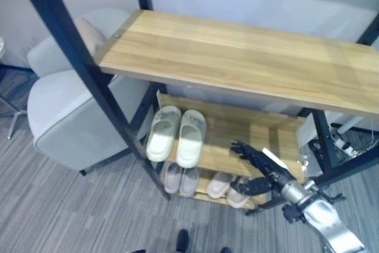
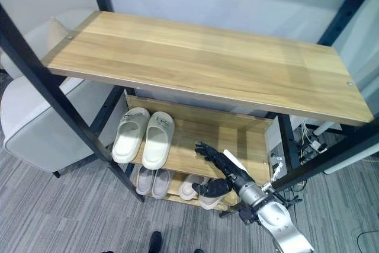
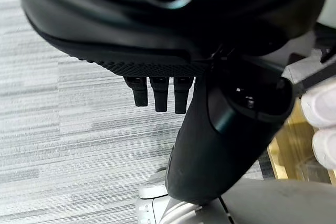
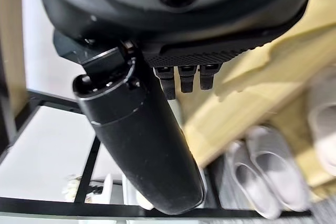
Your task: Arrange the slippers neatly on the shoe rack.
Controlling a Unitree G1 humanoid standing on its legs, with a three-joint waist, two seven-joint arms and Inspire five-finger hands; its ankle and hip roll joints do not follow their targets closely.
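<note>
A pale pair of slippers (image 1: 176,135) lies side by side on the left of the shoe rack's middle shelf (image 1: 237,137). On the bottom shelf sit a grey-white pair (image 1: 180,179) and a cream pair (image 1: 228,188), and the grey-white pair (image 4: 262,177) also appears in the right wrist view. My right hand (image 1: 260,164) hovers at the front of the middle shelf's right half, open, fingers spread, holding nothing. My left hand (image 3: 226,129) hangs over the carpet with straight fingers (image 3: 157,95) and nothing in it. Pale slippers (image 3: 323,119) show past it.
The wide wooden top shelf (image 1: 237,57) overhangs the lower shelves. Black uprights (image 1: 89,69) frame the rack. A grey armchair (image 1: 65,111) stands close to the rack's left side. Cables and a power strip (image 1: 343,140) lie behind the rack on the right.
</note>
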